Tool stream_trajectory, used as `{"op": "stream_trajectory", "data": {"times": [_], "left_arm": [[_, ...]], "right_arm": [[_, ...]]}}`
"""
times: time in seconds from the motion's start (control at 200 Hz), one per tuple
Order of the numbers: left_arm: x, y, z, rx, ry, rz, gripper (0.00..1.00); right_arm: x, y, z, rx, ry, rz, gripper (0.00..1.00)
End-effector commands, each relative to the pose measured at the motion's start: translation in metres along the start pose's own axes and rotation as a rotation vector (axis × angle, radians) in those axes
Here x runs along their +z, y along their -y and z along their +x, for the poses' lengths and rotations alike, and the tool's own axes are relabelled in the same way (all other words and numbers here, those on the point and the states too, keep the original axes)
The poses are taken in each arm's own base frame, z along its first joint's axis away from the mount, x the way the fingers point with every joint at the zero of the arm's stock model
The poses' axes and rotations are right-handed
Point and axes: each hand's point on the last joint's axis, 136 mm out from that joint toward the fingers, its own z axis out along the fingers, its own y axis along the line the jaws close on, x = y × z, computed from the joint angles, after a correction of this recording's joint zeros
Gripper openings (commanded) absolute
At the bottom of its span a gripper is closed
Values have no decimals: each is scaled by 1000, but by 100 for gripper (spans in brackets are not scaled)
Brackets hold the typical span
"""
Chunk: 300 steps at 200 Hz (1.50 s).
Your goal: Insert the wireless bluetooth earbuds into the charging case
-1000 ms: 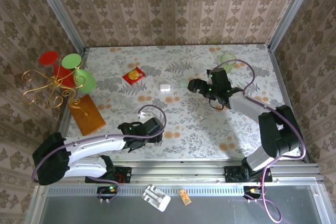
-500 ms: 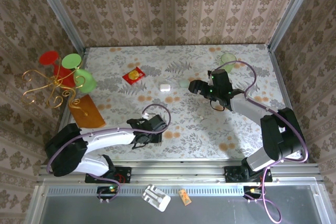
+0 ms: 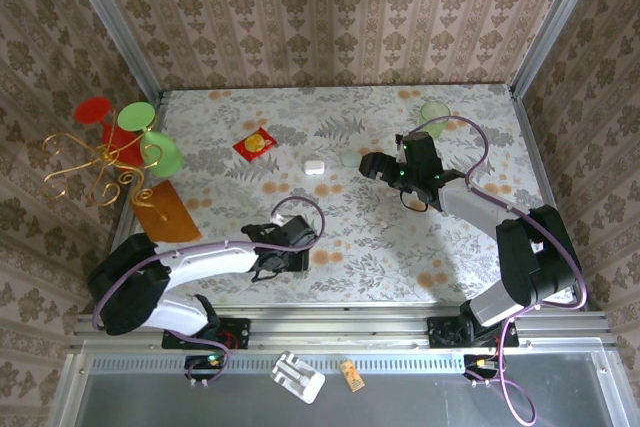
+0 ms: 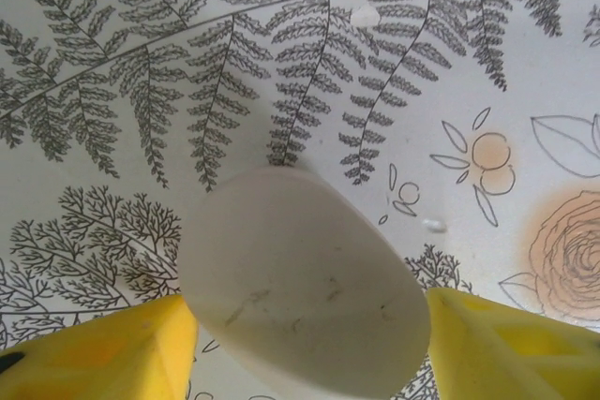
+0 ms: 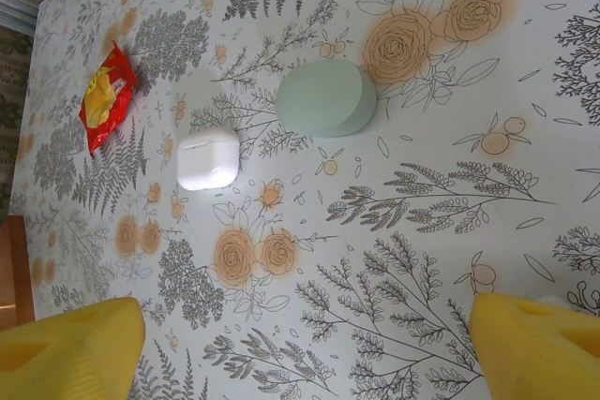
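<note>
jaws of the left gripper (image 4: 309, 314) sit part open around the white oval (image 4: 291, 259) near the front edge of the table (image 3: 480, 247), while the right gripper (image 5: 300, 344) hangs wide open, the charging case (image 5: 208, 158) lying ahead of it near the pale green disc (image 5: 325, 98), so square up on the case before closing.

Smooth plastic charging case (image 5: 208, 159), scuffed oval (image 4: 302, 286)

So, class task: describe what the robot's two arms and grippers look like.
The left arm and right arm have white links and bulky black joints. A purple cable runs along each. The left fingers and right fingers are bright yellow.
</note>
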Motion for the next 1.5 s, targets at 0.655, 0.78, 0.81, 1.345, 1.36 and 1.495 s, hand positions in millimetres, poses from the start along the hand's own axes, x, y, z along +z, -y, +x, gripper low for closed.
{"op": "stream_trajectory", "data": {"times": [0.655,0.78,0.81,1.345,1.36,1.495], "left_arm": [[-5,20,-11,107,-10,90,67],[-7,33,0,225,-16,139,77],[-7,34,2,242,-18,143,77],[-1,20,12,274,-39,114,49],[-1,20,12,276,-41,113,48],[-6,24,6,292,-7,128,39]], "right_arm": [[5,10,9,16,-11,28,90],[7,9,9,24,-17,21,90],[7,8,8,27,-17,19,90],[8,9,11,50,-20,14,89],[8,8,11,52,-20,10,89],[5,3,9,63,-22,-6,89]]}}
